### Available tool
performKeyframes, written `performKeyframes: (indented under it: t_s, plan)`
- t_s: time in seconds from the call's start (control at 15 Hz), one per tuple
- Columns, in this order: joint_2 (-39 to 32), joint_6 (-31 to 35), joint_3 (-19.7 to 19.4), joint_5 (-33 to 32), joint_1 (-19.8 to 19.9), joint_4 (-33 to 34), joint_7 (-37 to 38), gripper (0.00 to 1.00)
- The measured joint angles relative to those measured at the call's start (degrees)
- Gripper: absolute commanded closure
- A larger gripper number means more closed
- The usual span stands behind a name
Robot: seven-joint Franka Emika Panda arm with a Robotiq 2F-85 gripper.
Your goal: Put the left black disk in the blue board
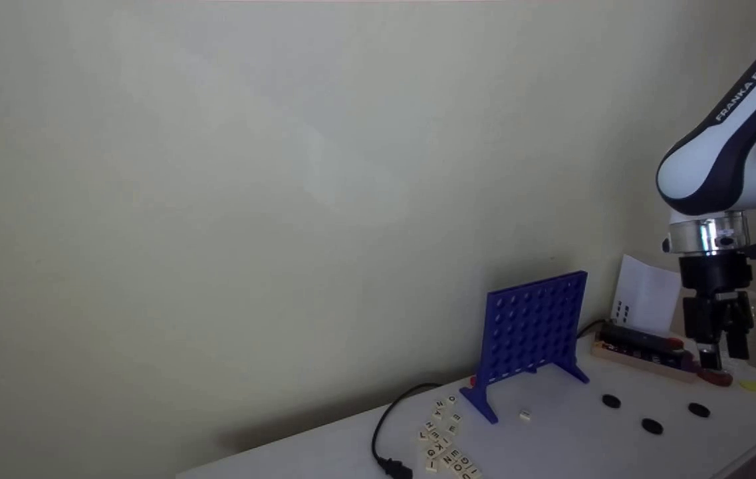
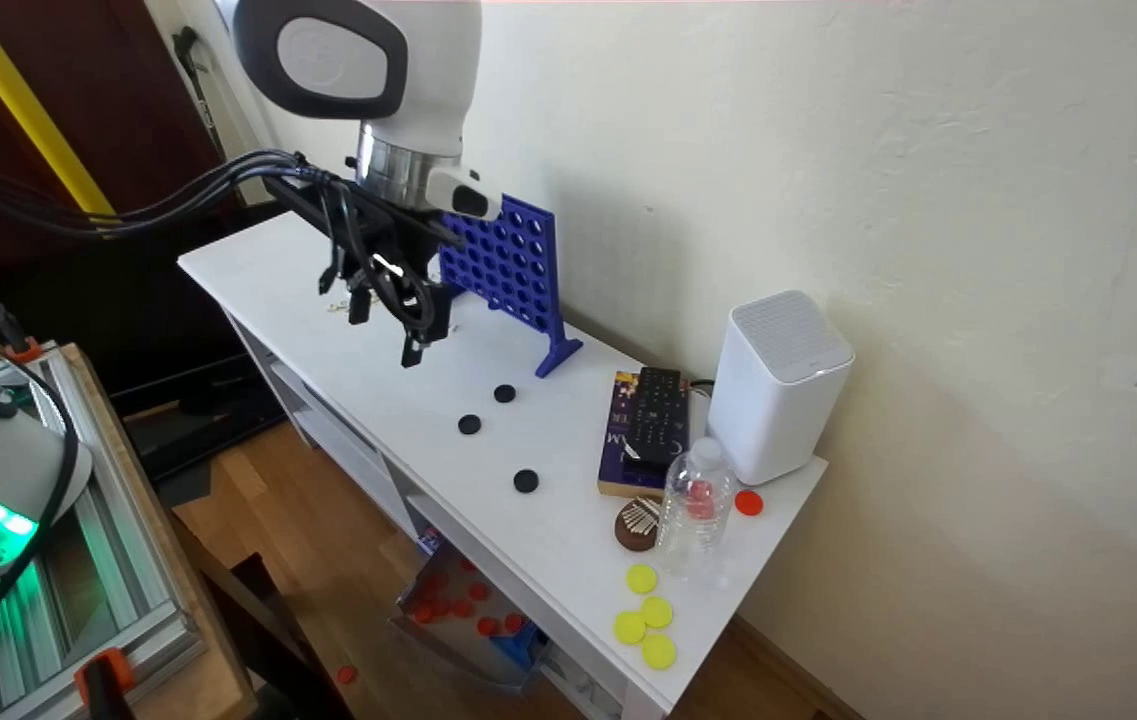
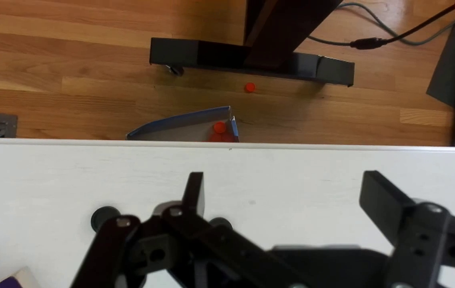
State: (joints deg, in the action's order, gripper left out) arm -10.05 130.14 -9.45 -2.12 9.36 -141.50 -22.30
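Three flat round black disks [image 2: 526, 481], four round yellow disks [image 2: 659, 652], one upright blue plastic grid board [image 1: 534, 326], one clear plastic bottle [image 2: 693, 525] and one tall white box [image 2: 778, 400] are counted; perhaps twenty square cream letter tiles [image 1: 439, 447] are seen.

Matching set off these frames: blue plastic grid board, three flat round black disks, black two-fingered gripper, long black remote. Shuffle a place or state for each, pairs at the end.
Things
1. blue plastic grid board
2. three flat round black disks
3. black two-fingered gripper
4. long black remote

Places and states
A. lying on a purple-covered book
B. open, above the white tabletop
C. standing upright near the pale wall
D. lying flat, apart from each other, on the white tabletop

Pairs: 1-C; 2-D; 3-B; 4-A
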Motion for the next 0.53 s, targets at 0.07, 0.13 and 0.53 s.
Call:
performKeyframes:
  t_s: [0.07,0.13,0.53]
  plan:
    - [-1.9,0.6,0.5,0.2,0.0,0.8,1.2,0.00]
    - [-3.9,1.2,0.9,0.2,0.0,1.7,2.5,0.00]
    - [-13.7,5.7,1.5,0.4,0.6,6.4,5.1,0.00]
